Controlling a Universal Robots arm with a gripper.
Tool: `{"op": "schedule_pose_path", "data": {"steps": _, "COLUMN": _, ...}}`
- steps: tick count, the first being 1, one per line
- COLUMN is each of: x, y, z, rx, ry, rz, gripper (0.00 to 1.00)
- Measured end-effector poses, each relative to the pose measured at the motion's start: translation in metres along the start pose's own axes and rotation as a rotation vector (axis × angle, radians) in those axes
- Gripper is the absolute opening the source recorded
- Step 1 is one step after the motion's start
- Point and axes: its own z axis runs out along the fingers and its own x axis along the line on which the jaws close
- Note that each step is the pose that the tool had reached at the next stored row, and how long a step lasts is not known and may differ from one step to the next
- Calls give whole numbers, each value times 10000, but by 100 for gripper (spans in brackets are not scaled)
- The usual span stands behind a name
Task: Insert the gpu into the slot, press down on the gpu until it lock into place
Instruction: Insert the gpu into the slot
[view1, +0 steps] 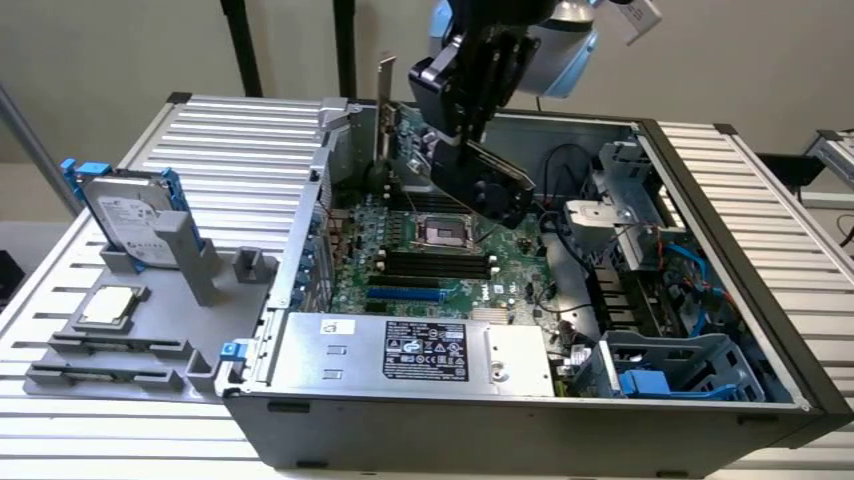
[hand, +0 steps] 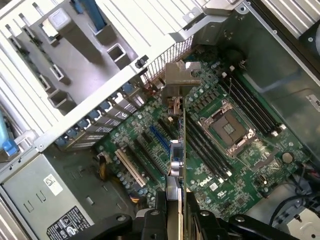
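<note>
Holding the gpu (view1: 489, 188) pinched in our jaws above the motherboard (view1: 515, 263) | not yet in the slot (view1: 404, 295) | we judge seating and locking undone.

Soft, even overhead light fills the exterior view: the ribbed table (view1: 200, 130) reads pale and bright, while the inside of the open computer case (view1: 507, 430) is dimmer, darkest among the cables on the exterior view's right. In the wrist view the table's slats wash out nearly white, the motherboard (hand: 225, 150) is evenly lit, and a small glint sits on the gpu (hand: 176, 150) edge.
</note>
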Motion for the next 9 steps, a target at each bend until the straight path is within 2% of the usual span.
{"op": "schedule_pose_path", "data": {"steps": 9, "x": 0, "y": 0, "z": 1, "rx": 68, "ry": 108, "rz": -1630, "gripper": 26}}
